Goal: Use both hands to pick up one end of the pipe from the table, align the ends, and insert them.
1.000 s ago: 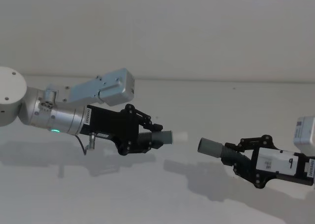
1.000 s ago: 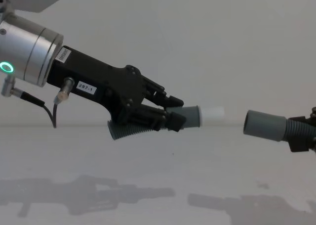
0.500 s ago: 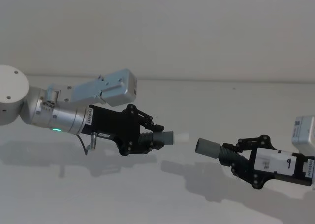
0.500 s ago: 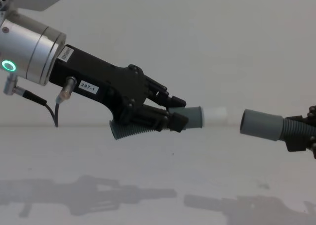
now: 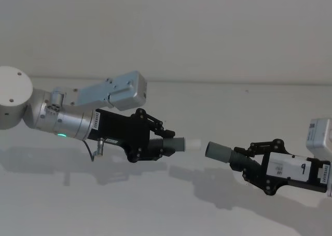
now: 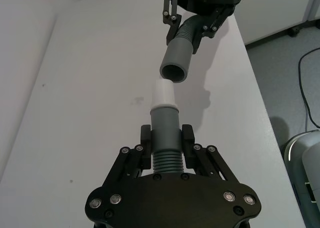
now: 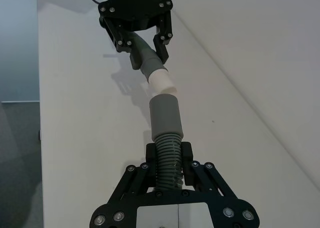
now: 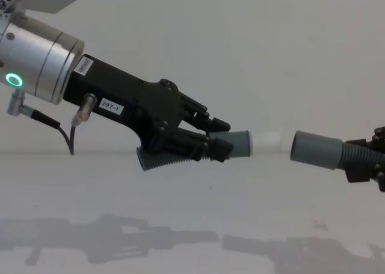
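I see my left black plastic gripper (image 5: 165,144) on its thick silver wrist with the green ring light (image 8: 13,79), held up above the plain white table (image 5: 155,205). Its slim fingers (image 6: 187,138) are closed tight on the smooth cuff of the short dark grey hose piece (image 8: 180,156). The narrow grey cuff with the whitish tip (image 5: 192,144) sticks out past the fingers and points at my other arm.

My right black plastic gripper (image 5: 248,160) comes in from the right side, also above the table. Its fingers (image 7: 186,155) are closed on the ribs of the second dark grey ribbed hose piece (image 7: 169,155). The wider smooth grey cuff with the round mouth (image 5: 217,151) points back at the whitish tip.

The 2 ends face each other, very near, but not touching. I can see a small gap between tip and mouth in the chest view. In the head view the wide cuff sits a little lower than the tip. In the left wrist view the open mouth (image 6: 173,71) is just past the tip, a bit to 1 side.

Dark shadows of both arms lie on the table below.
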{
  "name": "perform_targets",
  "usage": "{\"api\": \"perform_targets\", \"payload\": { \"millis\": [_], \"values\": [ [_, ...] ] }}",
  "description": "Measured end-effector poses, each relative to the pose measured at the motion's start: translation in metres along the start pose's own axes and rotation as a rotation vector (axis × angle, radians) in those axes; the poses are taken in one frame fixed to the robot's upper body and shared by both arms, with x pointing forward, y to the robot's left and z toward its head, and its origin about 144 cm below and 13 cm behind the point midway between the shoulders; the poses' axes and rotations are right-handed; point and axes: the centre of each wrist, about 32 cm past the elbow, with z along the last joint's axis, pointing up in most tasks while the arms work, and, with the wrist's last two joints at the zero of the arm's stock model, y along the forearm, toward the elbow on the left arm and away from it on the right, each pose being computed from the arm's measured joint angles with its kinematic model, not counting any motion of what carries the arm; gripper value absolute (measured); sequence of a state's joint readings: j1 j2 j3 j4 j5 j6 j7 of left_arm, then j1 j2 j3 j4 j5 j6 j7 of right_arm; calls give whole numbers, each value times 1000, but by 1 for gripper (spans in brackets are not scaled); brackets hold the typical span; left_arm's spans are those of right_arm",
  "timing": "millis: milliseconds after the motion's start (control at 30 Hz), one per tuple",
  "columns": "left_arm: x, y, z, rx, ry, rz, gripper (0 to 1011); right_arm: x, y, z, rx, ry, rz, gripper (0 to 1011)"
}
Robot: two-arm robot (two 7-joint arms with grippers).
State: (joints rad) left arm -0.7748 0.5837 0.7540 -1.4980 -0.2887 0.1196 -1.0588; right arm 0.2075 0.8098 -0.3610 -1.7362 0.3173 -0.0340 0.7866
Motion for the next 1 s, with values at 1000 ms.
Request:
{"api": "perform_targets", "payload": {
  "millis": [1000],
  "values": [
    [2, -8, 0, -13, -5, -17, 346, 1, 4, 0, -4, 2, -6, 290]
  ]
}}
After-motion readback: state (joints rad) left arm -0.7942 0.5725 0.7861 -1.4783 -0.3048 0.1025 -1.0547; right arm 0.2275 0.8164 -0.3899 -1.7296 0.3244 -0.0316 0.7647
